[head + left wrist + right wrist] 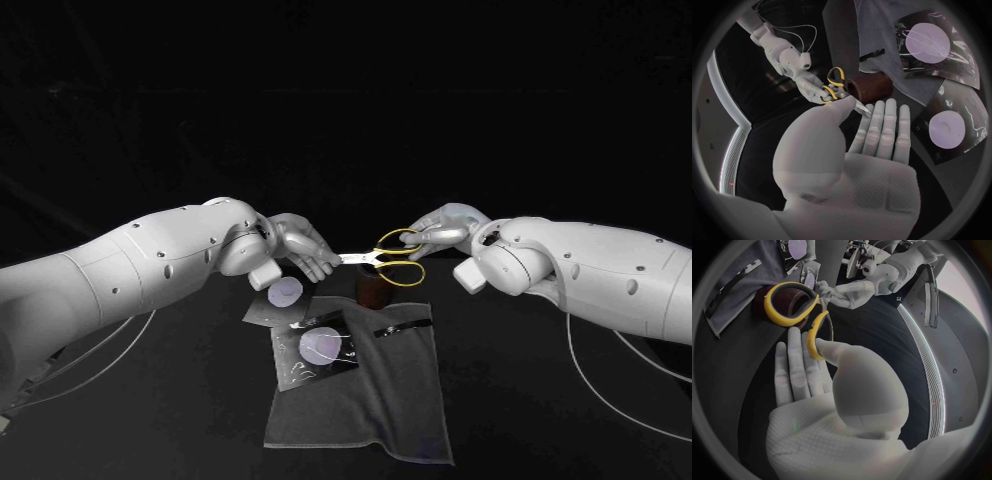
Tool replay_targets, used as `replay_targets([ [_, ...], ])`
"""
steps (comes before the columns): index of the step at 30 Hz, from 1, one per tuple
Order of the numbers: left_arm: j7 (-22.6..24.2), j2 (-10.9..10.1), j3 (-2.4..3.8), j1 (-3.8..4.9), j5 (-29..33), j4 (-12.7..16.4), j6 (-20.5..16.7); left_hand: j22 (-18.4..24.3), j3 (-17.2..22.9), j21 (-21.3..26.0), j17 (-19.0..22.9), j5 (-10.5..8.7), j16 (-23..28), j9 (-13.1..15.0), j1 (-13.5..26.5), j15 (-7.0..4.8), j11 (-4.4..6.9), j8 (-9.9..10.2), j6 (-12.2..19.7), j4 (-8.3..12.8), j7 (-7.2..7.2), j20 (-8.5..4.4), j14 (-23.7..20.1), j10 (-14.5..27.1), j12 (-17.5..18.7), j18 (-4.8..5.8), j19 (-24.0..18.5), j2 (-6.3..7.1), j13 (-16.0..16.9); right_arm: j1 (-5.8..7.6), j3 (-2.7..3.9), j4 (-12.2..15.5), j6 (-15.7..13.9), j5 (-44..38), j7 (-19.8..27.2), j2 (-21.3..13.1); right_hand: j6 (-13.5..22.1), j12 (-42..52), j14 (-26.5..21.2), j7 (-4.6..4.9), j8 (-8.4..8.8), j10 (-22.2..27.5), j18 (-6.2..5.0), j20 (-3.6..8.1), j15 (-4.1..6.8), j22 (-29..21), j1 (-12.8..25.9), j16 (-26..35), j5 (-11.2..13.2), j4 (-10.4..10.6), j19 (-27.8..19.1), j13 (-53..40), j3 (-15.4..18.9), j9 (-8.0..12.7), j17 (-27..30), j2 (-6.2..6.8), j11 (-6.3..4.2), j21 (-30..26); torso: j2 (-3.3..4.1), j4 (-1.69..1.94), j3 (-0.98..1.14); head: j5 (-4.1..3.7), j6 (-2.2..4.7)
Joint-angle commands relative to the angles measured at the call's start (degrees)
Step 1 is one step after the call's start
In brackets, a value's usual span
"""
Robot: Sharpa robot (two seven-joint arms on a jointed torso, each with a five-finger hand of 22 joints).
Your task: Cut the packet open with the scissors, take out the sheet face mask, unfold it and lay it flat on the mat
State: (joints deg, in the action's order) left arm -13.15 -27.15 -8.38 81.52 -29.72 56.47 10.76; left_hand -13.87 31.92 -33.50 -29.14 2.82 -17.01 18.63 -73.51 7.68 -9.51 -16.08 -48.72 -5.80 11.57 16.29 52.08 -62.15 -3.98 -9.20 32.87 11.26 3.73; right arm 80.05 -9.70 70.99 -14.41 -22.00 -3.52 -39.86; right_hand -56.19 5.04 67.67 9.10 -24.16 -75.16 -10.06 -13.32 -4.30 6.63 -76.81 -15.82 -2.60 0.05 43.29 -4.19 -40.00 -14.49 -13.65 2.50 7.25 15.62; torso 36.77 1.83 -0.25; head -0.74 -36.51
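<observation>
We judge the chief risk to lie at the left hand (296, 250). The blade tip of the scissors (378, 259) sits between its thumb and its straight, close-set fingers (882, 122), and any shift there could twist the tool or knock it loose. We cannot tell whether that hand actually pinches the blade. Below it, one packet (287, 294) lies at the far left corner of the mat (368, 400), and a second packet (323, 346) lies on the mat; neither is in a hand. A brown holder (378, 291) stands beneath the scissors, where a dropped tool would strike it. The right hand (437, 232) grips the yellow handles with its thumb through one loop; a shallow seat there could spoil the cut. Both arms are raised, and the hands face each other across the scissors.
</observation>
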Motion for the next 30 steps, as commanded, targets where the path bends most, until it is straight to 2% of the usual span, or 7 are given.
replay_targets([
  [1, -1.4, 0.1, -0.06, 0.03, -3.5, -0.7, -1.4, 0.8, -1.1, 1.2, 0.4, -0.04, 0.2, 0.1, -0.4, 0.12, 0.1, 0.2, 0.4, -0.5, 0.16, 0.19, -0.7, 0.6, -0.4, -1.02, 0.4, 0.82, 0.1, 0.16, 0.09, -1.0, 0.8, -2.1, -2.3, 0.2, -0.1, -0.2, 0.4, -0.26, -0.35, -2.4, -0.61, 0.12, 0.04, 0.1, 0.2, -0.2, -0.2, -0.2, 0.1, 0.1, 0.0, -0.1, 0.0, -0.49, -2.09, 0.0, -0.06, 0.03, 0.01, -0.03, -0.2],
  [16, -0.8, -0.2, -0.19, -0.02, -4.7, -2.4, -5.9, 3.6, -5.1, 5.2, 2.5, -0.07, 0.8, 0.1, -2.6, 1.12, -0.67, 0.1, 0.6, -3.1, 0.35, 0.25, -4.1, 3.5, -0.4, -0.83, 1.9, 0.85, 0.0, 0.25, 0.09, -4.7, 1.6, -4.2, -4.3, 2.3, 0.0, -0.3, 0.4, -0.29, -0.51, -2.5, -0.62, 0.13, 0.07, 0.1, 0.3, -0.2, -0.2, -0.6, 0.1, 0.1, -0.2, -0.3, -0.2, -0.55, -2.13, 0.1, -0.09, 0.06, -0.02, -0.41, -0.14],
  [18, -0.4, -0.7, -0.18, -0.04, -4.6, -2.4, -7.4, 4.2, -7.8, 6.2, 3.1, -0.04, 0.9, 0.0, -2.7, 1.39, -0.95, 0.2, 0.9, -4.3, 0.57, 0.28, -5.0, 4.5, -0.5, -0.62, 1.9, 1.07, 0.0, 0.25, 0.08, -5.2, 1.8, -4.7, -5.0, 2.6, 0.0, -0.3, 0.4, -0.29, -0.51, -2.5, -0.62, 0.13, 0.07, 0.1, 0.3, -0.2, -0.2, -0.6, 0.1, 0.1, -0.2, -0.3, -0.2, -0.55, -2.13, 0.1, -0.1, 0.04, -0.05, -0.48, -0.09],
  [21, 0.5, -1.5, -0.15, -0.07, -3.8, -2.3, -10.2, 5.4, -19.3, 8.0, 4.1, 0.11, 0.6, -0.2, -5.3, 1.81, -1.42, 0.4, 1.7, -9.0, 0.85, 0.27, -6.2, 6.2, -1.1, -0.36, 2.5, -0.25, 0.1, 0.24, 0.05, -5.7, 1.5, -5.1, -6.0, 2.9, 0.0, -0.3, 0.4, -0.29, -0.54, -2.5, -0.63, 0.13, 0.07, 0.1, 0.4, -0.2, -0.2, -0.6, 0.1, 0.1, -0.2, -0.4, -0.3, -0.53, -2.12, 0.1, -0.07, 0.02, -0.03, -0.56, -0.04],
  [22, 1.0, -1.9, -0.11, -0.08, -3.2, -2.2, -11.4, 5.9, -25.0, 8.7, 4.7, 0.01, 0.1, -0.3, -8.1, 1.86, -1.52, 0.4, 1.9, -11.0, 1.27, 0.27, -6.5, 6.8, -1.8, -0.37, 3.1, -1.32, 0.1, 0.23, 0.04, -5.8, 1.2, -5.2, -6.3, 3.0, 0.0, -0.3, 0.4, -0.29, -0.54, -2.5, -0.63, 0.13, 0.07, 0.1, 0.4, -0.2, -0.2, -0.6, 0.1, 0.1, -0.2, -0.4, -0.3, -0.53, -2.12, 0.1, -0.07, 0.02, -0.03, -0.57, -0.04],
  [27, 3.7, -4.1, 0.2, -0.12, -0.7, -1.3, -16.8, 6.3, -27.0, 9.2, 5.1, 0.0, -0.5, -0.2, -8.0, 1.82, -1.46, 0.0, 1.5, -11.2, 1.78, 0.25, -6.5, 6.8, -2.6, -0.37, 3.6, -1.96, 0.2, 0.17, -0.01, -5.2, -1.1, -5.0, -8.4, 3.2, 0.3, -0.6, 0.0, -0.17, -0.59, -2.2, -0.6, 0.1, -0.05, 0.2, 0.8, 0.0, -0.2, -1.0, 0.0, 0.1, -0.3, -0.7, -0.4, -0.38, -2.01, 0.2, -0.06, 0.03, 0.01, -0.62, 0.0],
  [30, 5.5, -5.5, 0.28, -0.14, 0.6, -0.3, -19.1, 6.4, -27.1, 9.4, 5.2, 0.0, -0.7, -0.1, -8.1, 1.8, -1.5, -0.2, 1.1, -11.1, 1.91, 0.25, -6.4, 6.6, -2.9, -0.39, 3.8, -2.26, 0.2, 0.13, -0.03, -4.8, -2.6, -4.9, -9.7, 3.2, 1.4, -1.4, -1.3, 0.36, -0.35, -0.9, -0.56, -0.11, -0.54, 0.2, 1.6, 0.8, -0.2, -1.5, -0.2, 0.4, -0.5, -1.0, -0.5, 0.11, -1.47, 0.1, -0.15, 0.07, -0.02, -0.86, -0.12],
])
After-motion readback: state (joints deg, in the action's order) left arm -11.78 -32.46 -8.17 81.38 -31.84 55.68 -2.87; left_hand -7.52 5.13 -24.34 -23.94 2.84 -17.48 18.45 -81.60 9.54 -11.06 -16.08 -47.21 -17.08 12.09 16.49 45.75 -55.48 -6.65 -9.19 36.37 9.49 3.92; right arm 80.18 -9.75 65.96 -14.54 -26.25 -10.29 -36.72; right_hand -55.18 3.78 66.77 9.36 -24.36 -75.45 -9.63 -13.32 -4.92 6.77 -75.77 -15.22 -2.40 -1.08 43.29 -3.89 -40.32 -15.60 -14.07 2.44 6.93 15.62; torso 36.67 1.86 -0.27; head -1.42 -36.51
